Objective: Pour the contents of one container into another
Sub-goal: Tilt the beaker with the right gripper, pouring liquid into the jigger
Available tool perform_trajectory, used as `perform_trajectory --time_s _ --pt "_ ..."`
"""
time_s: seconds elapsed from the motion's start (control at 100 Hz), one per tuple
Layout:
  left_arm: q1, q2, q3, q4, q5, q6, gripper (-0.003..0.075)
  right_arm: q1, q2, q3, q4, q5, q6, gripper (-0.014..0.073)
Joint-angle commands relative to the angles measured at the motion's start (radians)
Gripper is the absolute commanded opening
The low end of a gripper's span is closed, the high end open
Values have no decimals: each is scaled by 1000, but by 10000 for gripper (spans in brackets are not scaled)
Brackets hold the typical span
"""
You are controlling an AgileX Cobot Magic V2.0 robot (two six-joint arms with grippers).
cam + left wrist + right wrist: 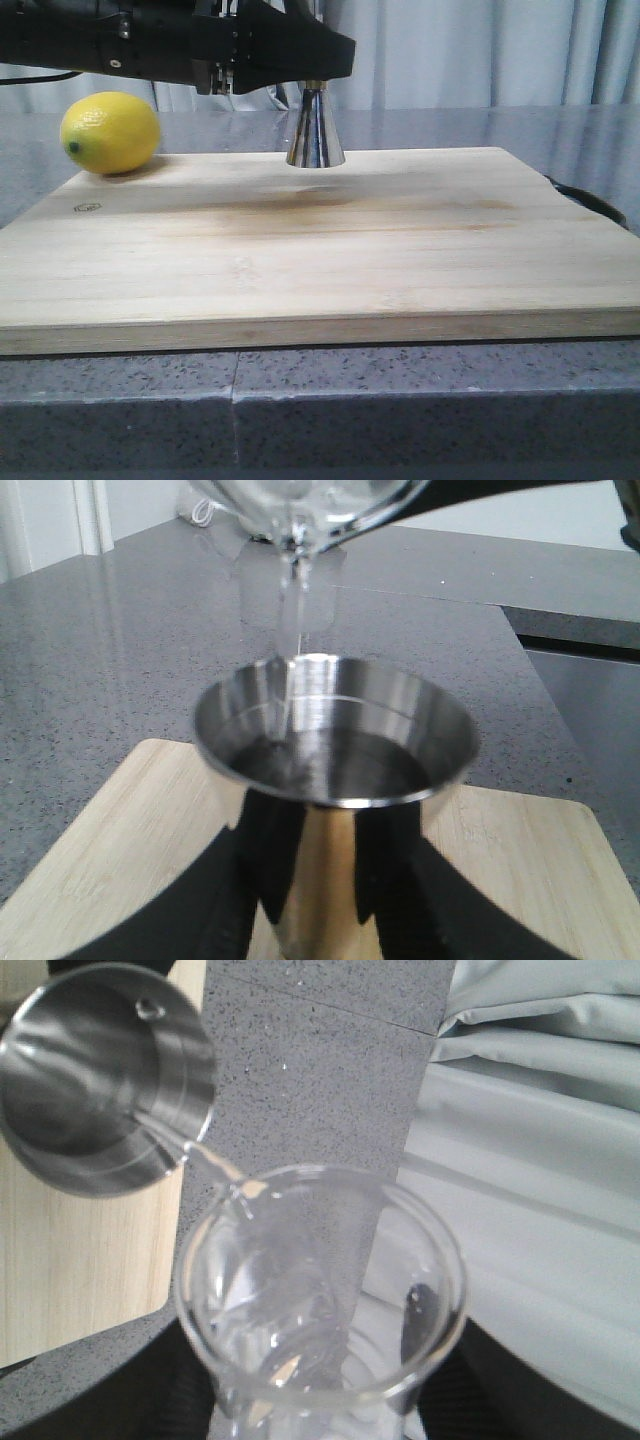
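Two end effectors: both grasping
Left end effector (pixel 320 900): clamped on shiny steel hourglass jigger (pixel 335 735), upright above pale wooden board (pixel 320 240)
Right end effector (pixel 320 1400): grips small clear glass beaker (pixel 320 1290), tilted, lip above jigger, thin stream falling in

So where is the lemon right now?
In the front view the lemon sits at the far left corner of the wooden board, left of the shiny jigger and under the black arm.

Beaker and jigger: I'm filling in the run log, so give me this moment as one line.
phase: pouring | beaker: tilted, in right gripper | stream entering jigger | jigger: upright above cutting board, in left gripper | lemon: untouched
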Motion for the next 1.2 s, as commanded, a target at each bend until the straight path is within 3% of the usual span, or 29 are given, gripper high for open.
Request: perform_trajectory --time_s 0.0,0.25,0.76,0.96,1.19 --pt "-8 -43 -30 -84 102 -7 230 1 -38 -36 -56 -47 -21 312" --pt "-8 -43 -30 -84 102 -7 230 1 -38 -36 -47 -47 -8 312" --pt "-8 -43 -30 -84 102 -7 230 -12 -53 -36 14 -47 437 312" --pt "-8 -43 -30 -84 102 -7 230 -112 -108 -29 185 -80 557 312" --pt "-8 -43 -30 -84 102 -7 230 -285 -198 32 473 -143 568 312"
